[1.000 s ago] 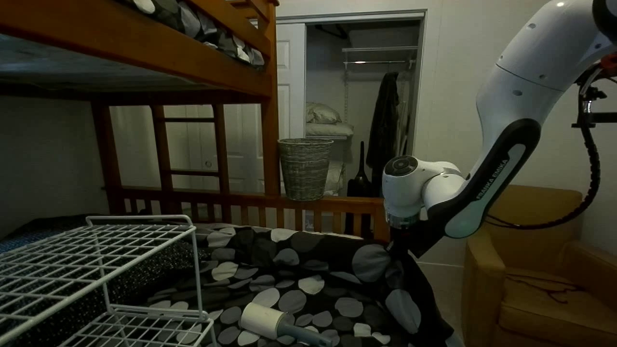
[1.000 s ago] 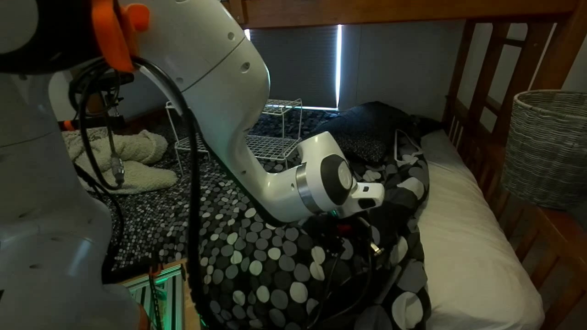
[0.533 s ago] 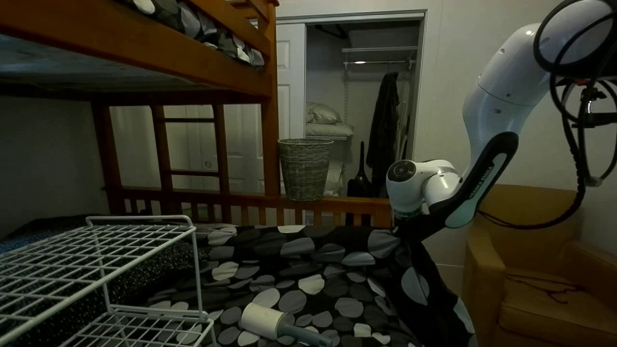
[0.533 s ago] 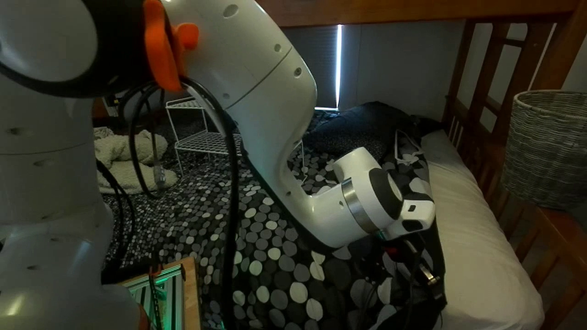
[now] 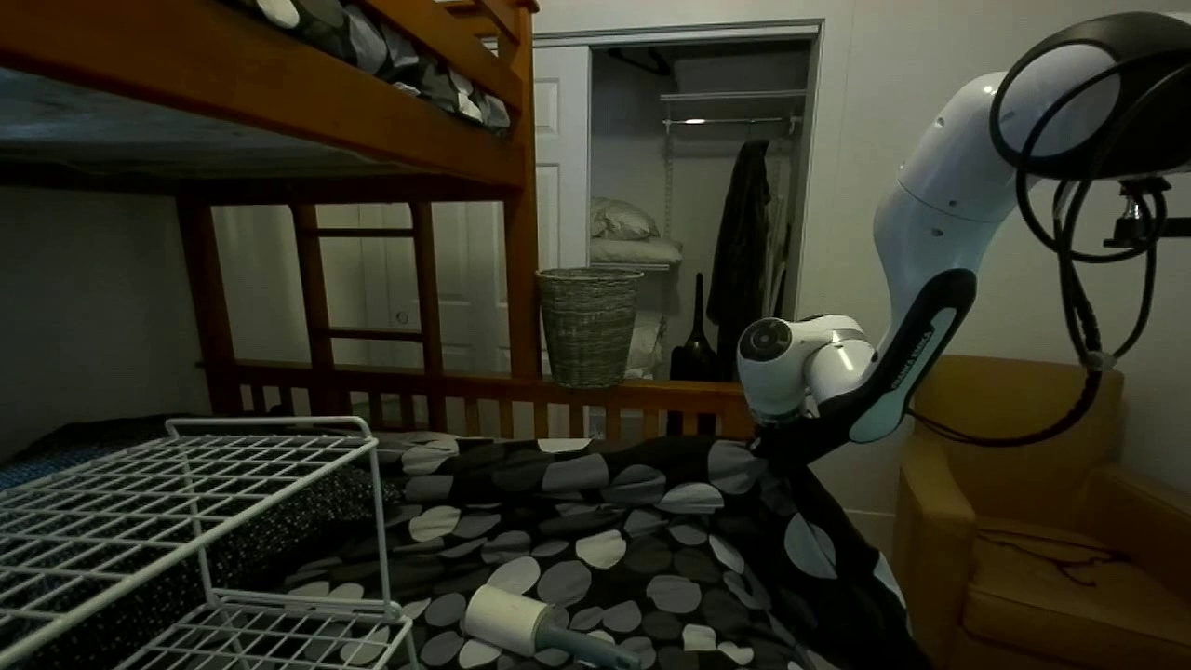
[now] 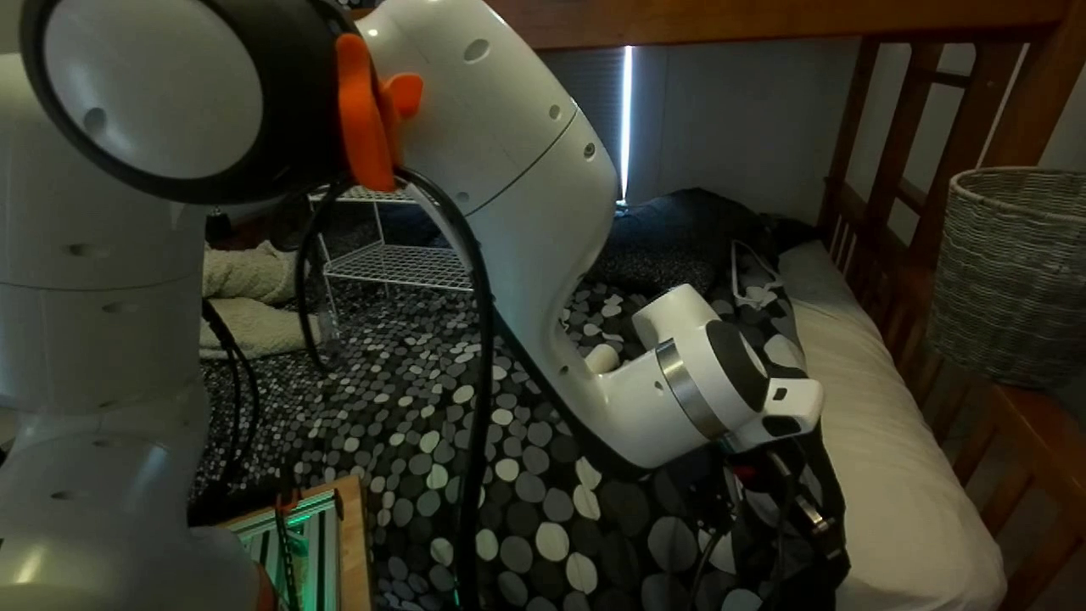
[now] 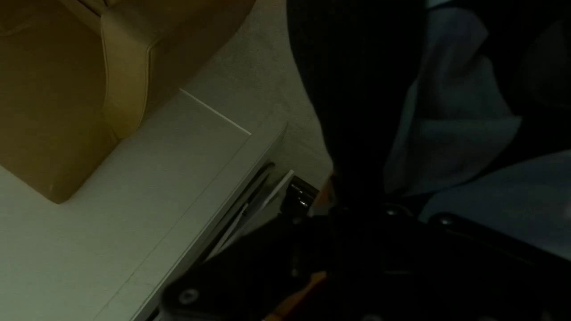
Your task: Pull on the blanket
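Observation:
The blanket, black with grey and white rounded spots, covers the bed in both exterior views. My gripper is at its far edge, near the footboard, with fabric rising to it. In an exterior view the gripper is dark and partly hidden under the wrist. In the wrist view, a dark fold of the blanket runs down between the fingers of the gripper, which look closed on it. The picture is very dark there, so the fingertips are hardly visible.
A white wire rack and a lint roller lie on the bed. A wicker basket stands on the footboard rail. A yellow armchair is beside the bed. A white sheet shows past the blanket's edge.
My gripper has moved toward the footboard side, drawing the blanket's edge along over part of the white sheet. The blanket's far edge lies straighter. Movement is smaller in the last half second.

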`<action>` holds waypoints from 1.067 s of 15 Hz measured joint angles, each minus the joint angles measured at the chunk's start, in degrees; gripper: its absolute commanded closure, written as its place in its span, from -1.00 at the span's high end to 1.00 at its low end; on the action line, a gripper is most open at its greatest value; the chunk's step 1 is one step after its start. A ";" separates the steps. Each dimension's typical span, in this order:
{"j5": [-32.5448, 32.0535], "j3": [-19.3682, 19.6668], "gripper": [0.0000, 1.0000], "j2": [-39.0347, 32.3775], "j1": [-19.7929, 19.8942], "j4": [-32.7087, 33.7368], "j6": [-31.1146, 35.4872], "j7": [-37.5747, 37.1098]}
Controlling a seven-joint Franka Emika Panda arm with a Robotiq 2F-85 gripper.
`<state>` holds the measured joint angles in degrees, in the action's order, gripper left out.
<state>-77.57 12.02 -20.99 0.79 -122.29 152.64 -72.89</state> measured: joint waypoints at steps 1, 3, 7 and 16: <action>0.00 0.00 -0.97 0.00 0.00 0.00 0.00 0.00; 0.00 -0.01 -0.97 -0.17 -0.13 0.30 -0.11 -0.40; -0.03 1.10 -0.97 -3.77 0.05 6.21 -1.12 -7.20; -0.01 2.90 -0.97 -17.74 0.97 23.88 -3.57 -18.90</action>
<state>-77.58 14.92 -38.73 1.76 -98.41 149.07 -91.79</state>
